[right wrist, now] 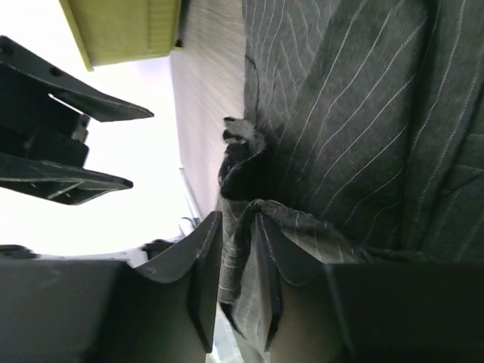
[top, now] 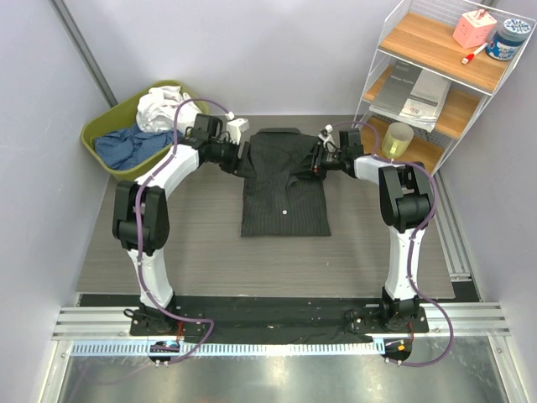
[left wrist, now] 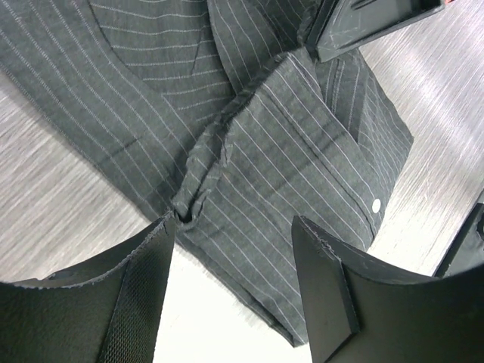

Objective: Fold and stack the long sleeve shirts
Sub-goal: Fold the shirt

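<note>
A dark pinstriped long sleeve shirt (top: 284,185) lies partly folded in the middle of the table, collar toward the back. My left gripper (top: 232,156) is at its left shoulder. In the left wrist view this gripper (left wrist: 234,234) is open, and a bunched fold of the shirt (left wrist: 287,159) lies just past its fingertips (left wrist: 310,249). My right gripper (top: 317,159) is over the shirt's middle. In the right wrist view it (right wrist: 238,227) is slightly open around a fold of striped cloth (right wrist: 243,249) that hangs between its fingers. The shirt's sleeves are hidden under the body.
A green bin (top: 106,126) holding blue and white clothes stands at the back left. A white wire shelf (top: 436,84) with wooden boards, a yellow cup (top: 398,140), papers and jars stands at the back right. Bare wood table (top: 201,260) lies in front of the shirt.
</note>
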